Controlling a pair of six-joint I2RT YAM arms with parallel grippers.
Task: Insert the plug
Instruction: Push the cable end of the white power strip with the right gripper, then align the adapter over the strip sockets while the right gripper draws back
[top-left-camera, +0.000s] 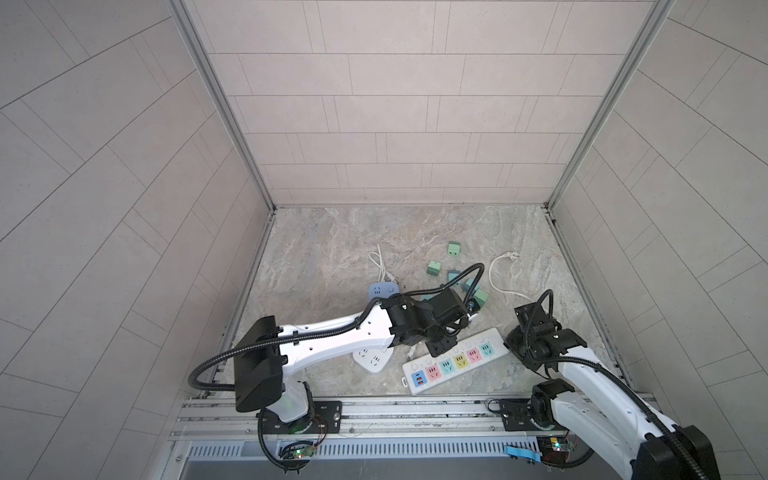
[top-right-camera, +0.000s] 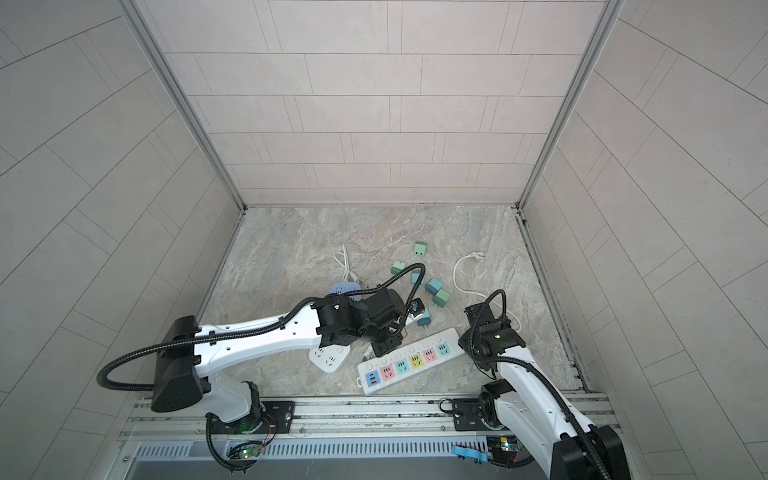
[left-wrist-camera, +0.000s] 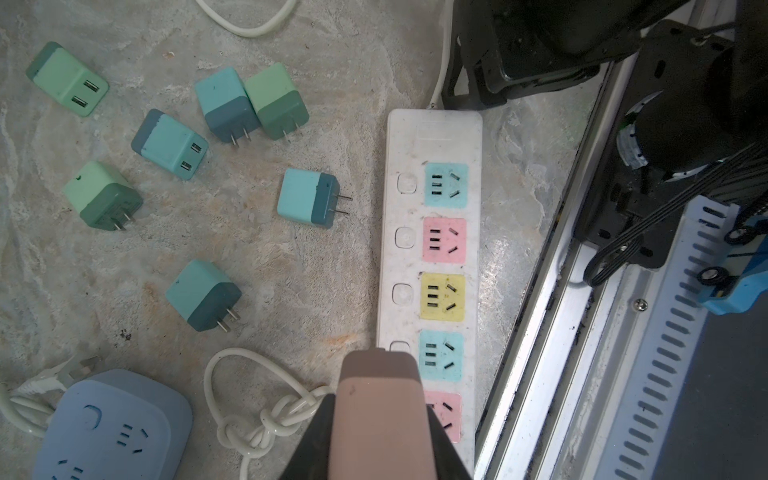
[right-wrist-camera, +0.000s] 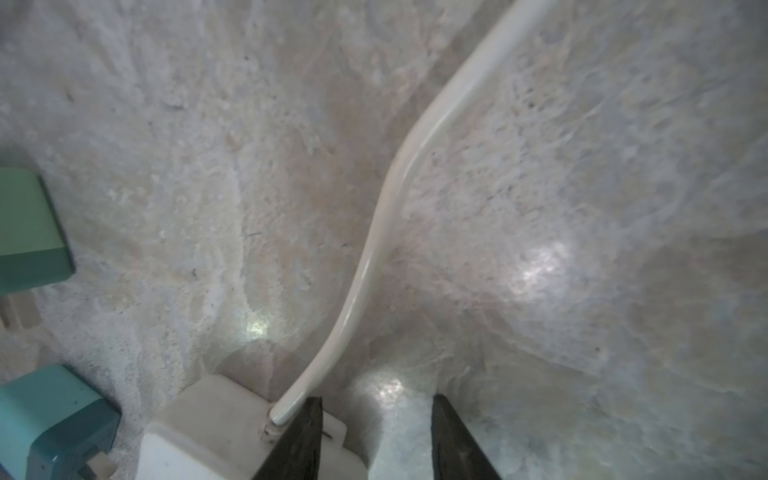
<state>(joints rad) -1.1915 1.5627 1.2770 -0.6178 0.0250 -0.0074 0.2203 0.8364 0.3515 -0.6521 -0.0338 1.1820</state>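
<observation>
**A:** Where was the plug at that point?

**B:** Clamped between the fingers of the left gripper. Its nose poked out past their tips, over the edge of the power strip, and its prongs were hidden beneath it.

**A:** And the nearest opening?

**B:** The blue socket lay just to one side of the fingertips. A pink socket sat partly hidden beside one finger.

**A:** The other arm?

**B:** The fingers of the right gripper stood apart with bare table between them. One finger lay over the strip's end by the cord, apparently steadying it.

**A:** What did the step need?

**B:** I'd judge a small sideways shift until the prongs squared with the slots. Then, with the plug level, a straight press down while the strip was pinned.
</observation>
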